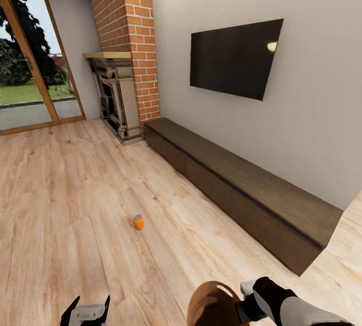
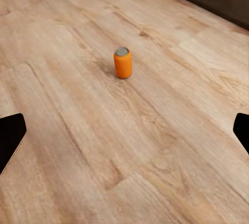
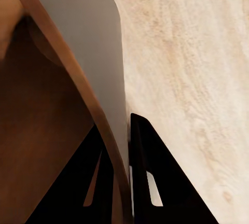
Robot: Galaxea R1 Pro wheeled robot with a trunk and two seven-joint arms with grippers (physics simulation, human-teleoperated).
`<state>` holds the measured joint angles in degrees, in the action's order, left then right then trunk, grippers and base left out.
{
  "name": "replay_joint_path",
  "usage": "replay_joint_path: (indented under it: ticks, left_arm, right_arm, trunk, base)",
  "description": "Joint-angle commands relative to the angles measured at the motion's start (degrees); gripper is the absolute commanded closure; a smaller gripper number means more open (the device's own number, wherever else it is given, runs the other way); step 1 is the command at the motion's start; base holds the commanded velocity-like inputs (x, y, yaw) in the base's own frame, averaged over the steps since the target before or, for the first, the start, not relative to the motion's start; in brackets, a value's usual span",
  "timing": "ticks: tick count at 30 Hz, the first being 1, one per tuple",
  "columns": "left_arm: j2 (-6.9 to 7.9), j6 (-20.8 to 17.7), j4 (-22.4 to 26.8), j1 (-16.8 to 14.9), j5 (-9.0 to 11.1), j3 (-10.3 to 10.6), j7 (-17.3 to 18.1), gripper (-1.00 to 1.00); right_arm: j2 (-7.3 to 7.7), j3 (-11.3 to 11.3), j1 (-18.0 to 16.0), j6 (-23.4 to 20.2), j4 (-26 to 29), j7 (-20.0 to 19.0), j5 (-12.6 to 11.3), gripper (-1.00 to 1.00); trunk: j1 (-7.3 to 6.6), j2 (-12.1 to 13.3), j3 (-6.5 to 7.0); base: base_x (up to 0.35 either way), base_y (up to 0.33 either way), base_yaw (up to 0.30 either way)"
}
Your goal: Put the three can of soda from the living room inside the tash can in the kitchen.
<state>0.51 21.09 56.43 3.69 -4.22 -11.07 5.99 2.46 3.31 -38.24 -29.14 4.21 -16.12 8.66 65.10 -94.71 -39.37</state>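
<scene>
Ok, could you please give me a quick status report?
Left hand open, empty. Right hand clamped on bin rim. Orange can upright on floor ahead, path unobstructed.

Left gripper (image 1: 86, 311): two black pointed fingers are showing on a pale grey body. Right gripper (image 3: 120, 182): black, wedge-shaped fingers (image 3: 155, 182), each bearing a narrow slot, are tapering toward the tips. The right arm (image 1: 296, 306) is showing a black wrist section meeting a white forearm shell.
</scene>
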Motion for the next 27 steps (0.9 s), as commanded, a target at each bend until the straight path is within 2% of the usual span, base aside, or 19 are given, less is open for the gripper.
replay_joint_path:
  ticks: [1, 19, 23, 27]
  left_arm:
    - [0.0, 0.0, 0.0, 0.0, -0.02, 0.0, 0.0, -1.0]
    - [0.1, -0.9, -1.0, -0.3, -0.51, -0.11, -0.18, -1.0]
    - [0.1, -5.34, -0.79, -0.34, -0.35, -0.11, -0.19, -1.0]
    - [0.13, -12.2, 1.11, -0.46, -0.1, 0.0, -0.02, -1.0]
  right_arm:
    - [-0.01, -0.65, -0.01, -0.13, 0.03, -0.34, -0.85, 1.0]
    - [0.61, -0.8, -0.08, -0.57, 0.89, -1.24, -0.84, 1.0]
    - [0.71, -0.83, -0.1, -0.88, 0.95, -1.25, -0.84, 1.0]
    - [0.91, -0.84, -0.12, -0.8, 0.97, -1.26, -0.84, 1.0]
  trunk:
    - [0.0, 0.0, 0.0]
    - [0.0, 0.0, 0.0]
    - [0.0, 0.0, 0.0]
    - [0.0, 0.0, 0.0]
  base:
    - [0.255, 0.215, 0.024]
    - [0.277, 0.201, 0.004]
    - [0.282, 0.198, 0.0]
    - [0.281, 0.198, 0.0]
